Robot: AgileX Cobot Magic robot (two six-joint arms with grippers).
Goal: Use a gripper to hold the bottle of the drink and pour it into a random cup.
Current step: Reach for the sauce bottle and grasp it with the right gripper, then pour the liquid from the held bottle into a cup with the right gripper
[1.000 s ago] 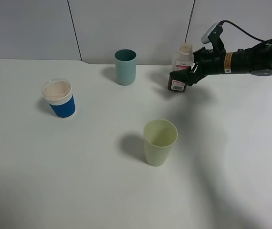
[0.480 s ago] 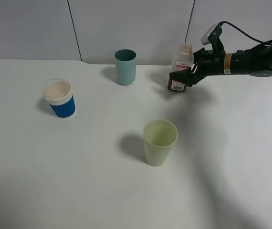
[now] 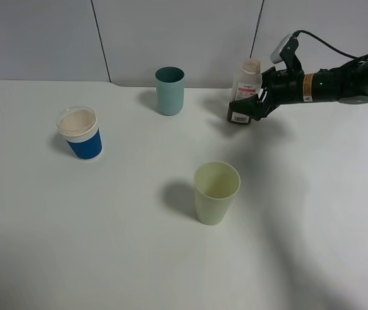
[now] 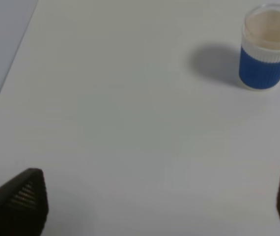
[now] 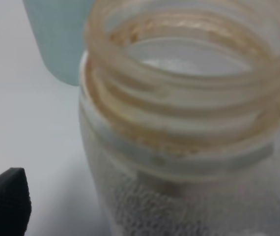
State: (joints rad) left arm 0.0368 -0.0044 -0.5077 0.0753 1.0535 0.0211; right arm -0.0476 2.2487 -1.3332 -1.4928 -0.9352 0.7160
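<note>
The right gripper [image 3: 256, 104] had its jaws spread wide around both sides of the bottle [image 3: 244, 90], low on the body. I'd call that parked around it, not yet clamped on it. The right wrist view was basically all bottle: open threaded neck, no cap, filling the shot. The drink [image 3: 233, 111] showed as a dark brown band down in the bottom part. The bottle was at the far right of the table [image 3: 313, 219]. Its base looked still on the surface, though it's hard to be sure from the high camera.

The left gripper [image 4: 158, 199] was idle, fingers far apart with nothing between them, over bare table, with the blue cup [image 4: 266, 46] farther off.

Step-wise, I'd say the grab was under way and the lift and the pour hadn't begun. The teal cup [image 3: 170, 90] stood left of the bottle on the same far side, so it was the handiest target. The yellow-green cup [image 3: 216, 192] was nearer, mid-table. The next move called for closing the jaws, a clean lift, a carry left until the neck sat over the teal rim, then a slow wrist roll. With the neck open, any early tilt would spill.

Compared with a second before, the bottle had stayed put and the gripper had sunk a touch. The jaws were still open, and none of the cups had moved.
</note>
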